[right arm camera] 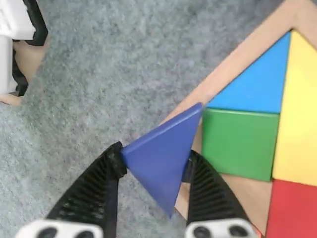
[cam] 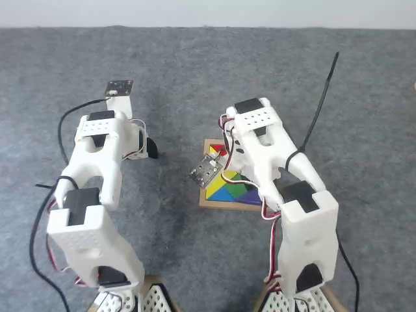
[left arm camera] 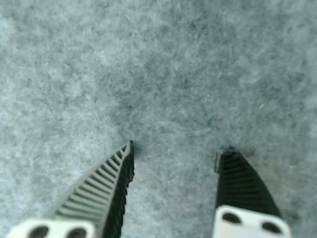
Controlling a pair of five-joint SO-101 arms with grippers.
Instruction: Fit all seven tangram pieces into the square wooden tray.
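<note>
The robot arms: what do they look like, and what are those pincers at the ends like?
The left arm and right arm are blocky white plastic shells with black motors at the joints. Thin black, red and white cables loop alongside; a black cable tie sticks up from the right arm. The left gripper and right gripper have black, tapering, ribbed fingers on white mounts.

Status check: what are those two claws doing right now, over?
Right gripper shut on dark blue triangle at tray edge. Left gripper open over carpet. No obstruction seen.
</note>
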